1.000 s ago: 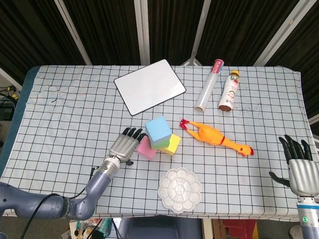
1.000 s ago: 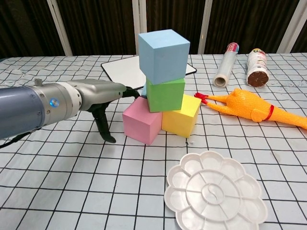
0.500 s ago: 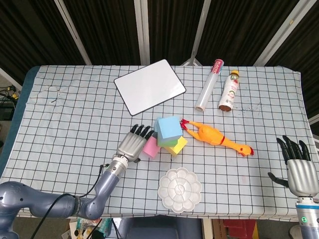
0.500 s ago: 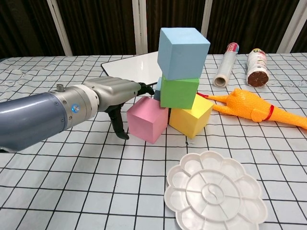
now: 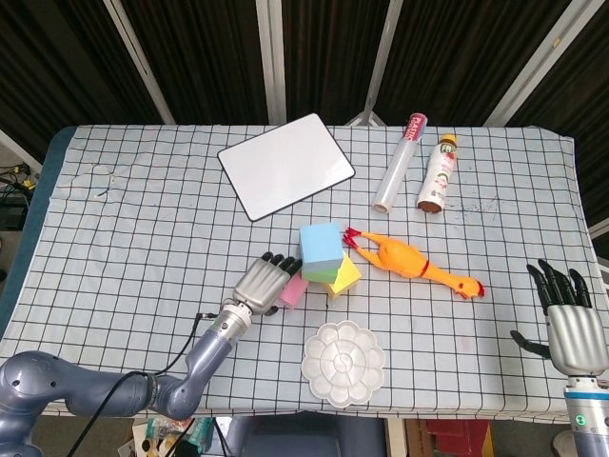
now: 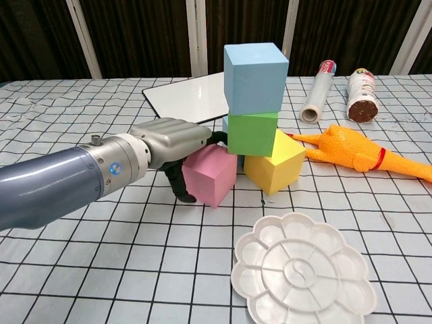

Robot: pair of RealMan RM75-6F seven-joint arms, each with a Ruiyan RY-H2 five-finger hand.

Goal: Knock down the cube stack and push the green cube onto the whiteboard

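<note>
Change: left hand (image 6: 177, 138) is pushing farther right against the pink cube (image 6: 210, 174), stack still standing.
Left fingers: curling, together.
Right hand (image 5: 569, 316): fingers spreading apart, holding nothing.

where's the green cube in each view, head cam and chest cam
Head view: the green cube is only a sliver at centre, under the blue cube.
Chest view: centre, its front face plain, between the blue cube above and the pink and yellow cubes below.
Shared landmark: the whiteboard behind the stack.

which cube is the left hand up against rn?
The pink cube, at the bottom left of the stack. The left hand presses its side; the yellow cube, green cube and blue cube sit beyond it.
</note>
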